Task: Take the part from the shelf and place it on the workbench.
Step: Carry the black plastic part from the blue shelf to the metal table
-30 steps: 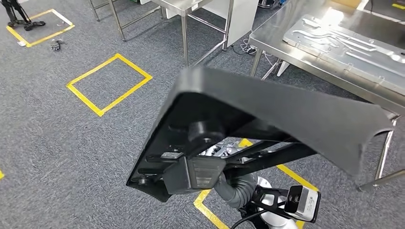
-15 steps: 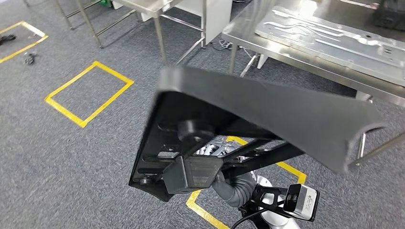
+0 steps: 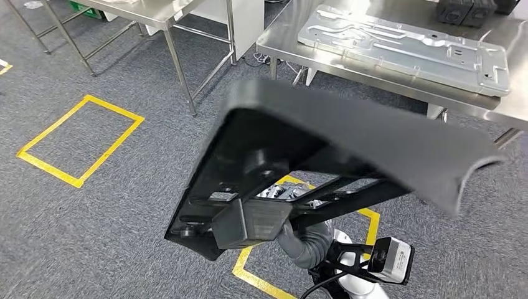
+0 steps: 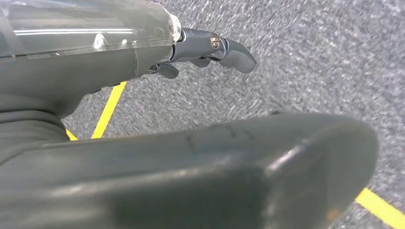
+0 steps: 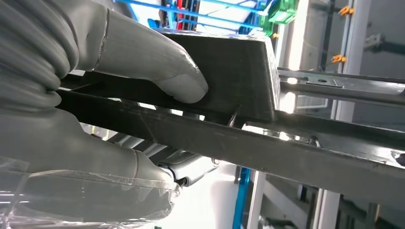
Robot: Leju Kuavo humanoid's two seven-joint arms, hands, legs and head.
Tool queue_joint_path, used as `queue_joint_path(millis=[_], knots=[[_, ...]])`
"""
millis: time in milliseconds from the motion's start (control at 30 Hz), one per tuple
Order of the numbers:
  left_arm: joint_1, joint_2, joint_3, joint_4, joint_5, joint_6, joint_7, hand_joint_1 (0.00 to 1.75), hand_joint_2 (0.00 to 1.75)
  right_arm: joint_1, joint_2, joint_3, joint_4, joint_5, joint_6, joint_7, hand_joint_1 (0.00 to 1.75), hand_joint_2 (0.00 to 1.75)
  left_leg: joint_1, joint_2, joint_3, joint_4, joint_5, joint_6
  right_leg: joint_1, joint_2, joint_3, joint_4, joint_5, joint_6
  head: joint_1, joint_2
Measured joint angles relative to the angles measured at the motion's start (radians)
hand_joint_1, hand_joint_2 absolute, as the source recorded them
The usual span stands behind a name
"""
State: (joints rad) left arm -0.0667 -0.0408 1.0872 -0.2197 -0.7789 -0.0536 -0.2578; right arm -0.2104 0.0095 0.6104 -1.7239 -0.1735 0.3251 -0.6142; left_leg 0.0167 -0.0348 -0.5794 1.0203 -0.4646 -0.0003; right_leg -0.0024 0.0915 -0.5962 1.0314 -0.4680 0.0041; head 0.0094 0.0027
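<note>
You carry one large black plastic part (image 3: 348, 146), right hand (image 5: 95, 95) clamping its frame; left hand (image 4: 143, 52) grips nothing, fingers curled; steel table (image 3: 286, 37) near ahead.

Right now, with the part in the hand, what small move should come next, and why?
Probably carry the part further toward the workbench. The right hand grips its frame, yet the part hangs over carpet, short of the bench edge.

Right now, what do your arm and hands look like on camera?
Right hand: light grey ribbed cover, thick grey thumb, clear plastic film near the wrist. Left hand: dark grey shell under a clear glossy cover, darker screwed fingers. Head view: silver right arm, black cable.
</note>
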Motion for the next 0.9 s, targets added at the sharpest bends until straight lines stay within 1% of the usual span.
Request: queue_joint_path(millis=[33, 67, 100, 133, 167, 200, 233, 267, 300, 333, 367, 400, 433, 467, 500, 533, 567, 633, 667, 700, 733, 767, 800, 833, 867, 900], knots=[[-0.001, -0.001, 0.000, 0.000, -0.001, 0.000, 0.000, 0.00, 0.00, 0.000, 0.000, 0.000, 0.000, -0.002, -0.001, 0.000, 1.75, 1.75, 0.002, 0.008, 0.003, -0.005, 0.003, 0.007, 0.001, -0.016, -0.008, 0.018, -0.013, 0.005, 0.002, 0.000], [-0.002, -0.001, 0.000, 0.000, -0.002, 0.000, 0.000, 0.00, 0.00, 0.000, 0.000, 0.000, -0.001, -0.002, -0.001, 0.000, 1.75, 1.75, 0.004, 0.017, 0.005, -0.010, 0.005, 0.012, 0.001, -0.037, -0.025, 0.055, -0.036, 0.010, 0.004, 0.000], [-0.002, -0.002, 0.000, 0.000, -0.003, 0.000, 0.001, 0.00, 0.00, 0.001, 0.000, 0.000, -0.001, -0.002, -0.001, 0.000, 1.75, 1.75, 0.003, 0.025, 0.007, -0.012, 0.005, 0.015, 0.000, -0.060, -0.052, 0.111, -0.066, 0.013, 0.006, 0.000], [-0.001, -0.002, 0.000, 0.000, -0.005, 0.001, 0.001, 0.00, 0.00, 0.002, 0.000, 0.000, 0.000, -0.002, 0.000, 0.000, 1.75, 1.75, 0.003, 0.034, 0.007, -0.013, 0.004, 0.017, -0.002, -0.074, -0.087, 0.178, -0.097, 0.017, 0.008, 0.000], [0.000, -0.002, 0.000, 0.000, -0.006, 0.000, 0.002, 0.00, 0.00, 0.004, -0.001, 0.000, 0.000, -0.002, 0.002, 0.000, 1.75, 1.75, 0.002, 0.044, 0.007, -0.012, 0.003, 0.018, -0.005, -0.080, -0.118, 0.236, -0.117, 0.020, 0.008, 0.000], [0.000, -0.002, 0.000, 0.000, -0.008, 0.000, 0.003, 0.00, 0.00, 0.006, -0.001, 0.000, 0.002, 0.000, 0.004, 0.000, 1.75, 1.75, 0.002, 0.053, 0.008, -0.012, 0.001, 0.017, -0.008, -0.084, -0.135, 0.266, -0.119, 0.022, 0.008, 0.000], [0.000, -0.002, 0.000, 0.000, -0.010, 0.000, 0.003, 0.00, 0.00, 0.007, -0.001, 0.000, 0.003, 0.001, 0.007, 0.000, 1.75, 1.75, 0.002, 0.062, 0.010, -0.012, -0.001, 0.016, -0.010, -0.087, -0.133, 0.257, -0.101, 0.023, 0.008, 0.000], [0.000, -0.002, 0.000, 0.000, -0.012, 0.000, 0.004, 0.00, 0.00, 0.008, -0.001, 0.000, 0.003, 0.002, 0.009, 0.000, 1.75, 1.75, 0.002, 0.070, 0.014, -0.012, -0.004, 0.014, -0.011, -0.092, -0.110, 0.209, -0.067, 0.022, 0.008, 0.000], [0.000, -0.002, 0.000, 0.000, -0.013, -0.001, 0.004, 0.00, 0.00, 0.008, -0.002, 0.000, 0.004, 0.003, 0.011, 0.000, 1.75, 1.75, 0.002, 0.077, 0.018, -0.012, -0.007, 0.012, -0.010, -0.103, -0.073, 0.136, -0.029, 0.019, 0.008, 0.000], [-0.001, -0.003, 0.000, 0.000, -0.014, -0.001, 0.004, 0.00, 0.00, 0.007, -0.001, 0.000, 0.004, 0.002, 0.011, 0.000, 1.75, 1.75, 0.000, 0.082, 0.022, -0.011, -0.010, 0.007, -0.006, -0.117, -0.038, 0.068, -0.003, 0.014, 0.008, 0.000], [-0.001, -0.003, 0.000, 0.000, -0.015, -0.001, 0.004, 0.00, 0.00, 0.007, -0.001, 0.000, 0.004, 0.002, 0.012, 0.000, 1.75, 1.75, -0.001, 0.087, 0.024, -0.011, -0.013, 0.002, -0.001, -0.127, -0.013, 0.019, 0.012, 0.009, 0.007, 0.000], [-0.002, -0.004, 0.000, 0.000, -0.016, -0.001, 0.004, 0.00, 0.00, 0.008, -0.001, 0.000, 0.004, 0.001, 0.014, 0.000, 1.75, 1.75, -0.003, 0.092, 0.026, -0.010, -0.016, -0.004, 0.003, -0.133, -0.002, -0.006, 0.015, 0.004, 0.007, 0.000], [-0.002, -0.004, 0.000, 0.000, -0.017, -0.001, 0.004, 0.00, 0.00, 0.009, -0.001, 0.000, 0.005, 0.002, 0.017, 0.001, 1.75, 1.75, -0.004, 0.097, 0.028, -0.011, -0.018, -0.010, 0.007, -0.131, -0.001, -0.011, 0.012, 0.000, 0.007, 0.000], [-0.003, -0.004, 0.000, 0.000, -0.019, -0.001, 0.003, 0.00, 0.00, 0.011, -0.001, 0.000, 0.006, 0.006, 0.019, 0.003, 1.75, 1.75, -0.004, 0.103, 0.031, -0.013, -0.019, -0.016, 0.006, -0.124, -0.002, -0.013, 0.013, -0.005, 0.006, 0.000], [-0.005, -0.003, 0.000, 0.000, -0.021, -0.001, 0.003, 0.00, 0.00, 0.012, -0.001, 0.000, 0.008, 0.013, 0.021, 0.004, 1.75, 1.75, -0.003, 0.102, 0.031, -0.007, -0.023, -0.022, 0.004, -0.119, 0.000, -0.016, 0.014, -0.010, 0.006, 0.000], [-0.006, -0.002, 0.000, 0.000, -0.023, -0.001, 0.002, 0.00, 0.00, 0.012, -0.001, 0.000, 0.009, 0.022, 0.022, 0.005, 1.75, 1.75, -0.002, 0.094, 0.025, 0.012, -0.035, -0.026, 0.001, -0.113, 0.004, -0.020, 0.015, -0.016, 0.006, 0.000], [-0.007, -0.001, 0.000, 0.000, -0.026, -0.001, 0.002, 0.00, 0.00, 0.012, -0.001, 0.000, 0.011, 0.030, 0.021, 0.005, 1.75, 1.75, -0.001, 0.081, 0.009, 0.050, -0.058, -0.030, -0.002, -0.108, 0.007, -0.025, 0.017, -0.022, 0.005, 0.000], [-0.004, 0.000, 0.000, 0.000, -0.030, -0.002, 0.002, 0.00, 0.00, 0.010, -0.001, 0.000, 0.014, 0.040, 0.017, 0.006, 1.75, 1.75, 0.001, 0.053, -0.049, 0.175, -0.123, -0.034, -0.002, -0.095, 0.011, -0.026, 0.016, -0.029, 0.003, 0.000], [-0.003, 0.000, 0.000, 0.000, -0.031, -0.002, 0.002, 0.00, 0.00, 0.010, -0.001, 0.000, 0.014, 0.042, 0.014, 0.006, 1.75, 1.75, 0.001, 0.048, -0.079, 0.235, -0.148, -0.036, 0.000, -0.086, 0.011, -0.025, 0.015, -0.031, 0.003, 0.000], [-0.001, 0.000, 0.000, 0.000, -0.032, -0.003, 0.002, 0.00, 0.00, 0.010, -0.001, 0.000, 0.015, 0.042, 0.011, 0.005, 1.75, 1.75, 0.001, 0.045, -0.099, 0.271, -0.154, -0.036, 0.001, -0.075, 0.011, -0.024, 0.015, -0.032, 0.003, 0.000], [-0.001, 0.000, 0.000, 0.000, -0.033, -0.004, 0.002, 0.00, 0.00, 0.009, -0.001, 0.000, 0.014, 0.043, 0.008, 0.004, 1.75, 1.75, 0.001, 0.044, -0.102, 0.271, -0.140, -0.036, 0.002, -0.063, 0.011, -0.022, 0.014, -0.031, 0.003, 0.000], [-0.002, 0.001, 0.000, 0.000, -0.035, -0.005, 0.001, 0.00, 0.00, 0.009, -0.001, 0.000, 0.012, 0.043, 0.005, 0.004, 1.75, 1.75, 0.001, 0.041, -0.088, 0.233, -0.108, -0.034, 0.002, -0.050, 0.012, -0.019, 0.013, -0.031, 0.002, 0.000], [-0.003, 0.002, 0.000, 0.000, -0.036, -0.007, 0.000, 0.00, 0.00, 0.008, -0.001, 0.000, 0.008, 0.044, 0.001, 0.003, 1.75, 1.75, 0.001, 0.030, -0.059, 0.165, -0.066, -0.031, 0.001, -0.038, 0.013, -0.016, 0.011, -0.029, 0.003, 0.000], [-0.004, 0.003, 0.000, 0.000, -0.037, -0.008, 0.000, 0.00, 0.00, 0.008, -0.001, -0.001, 0.003, 0.045, -0.004, 0.002, 1.75, 1.75, 0.002, 0.009, -0.030, 0.098, -0.037, -0.026, 0.001, -0.026, 0.011, -0.011, 0.009, -0.027, 0.003, 0.000], [-0.004, 0.004, 0.000, 0.000, -0.038, -0.009, -0.001, 0.00, 0.00, 0.007, -0.001, -0.001, -0.002, 0.048, -0.008, 0.001, 1.75, 1.75, 0.003, -0.012, -0.007, 0.045, -0.018, -0.023, 0.001, -0.015, 0.008, -0.007, 0.007, -0.023, 0.003, 0.000], [-0.004, 0.005, 0.000, 0.000, -0.038, -0.009, -0.001, 0.00, 0.00, 0.008, -0.001, -0.002, -0.006, 0.051, -0.011, 0.000, 1.75, 1.75, 0.003, -0.027, 0.005, 0.016, -0.013, -0.019, 0.000, -0.005, 0.004, -0.003, 0.007, -0.019, 0.003, 0.000]])
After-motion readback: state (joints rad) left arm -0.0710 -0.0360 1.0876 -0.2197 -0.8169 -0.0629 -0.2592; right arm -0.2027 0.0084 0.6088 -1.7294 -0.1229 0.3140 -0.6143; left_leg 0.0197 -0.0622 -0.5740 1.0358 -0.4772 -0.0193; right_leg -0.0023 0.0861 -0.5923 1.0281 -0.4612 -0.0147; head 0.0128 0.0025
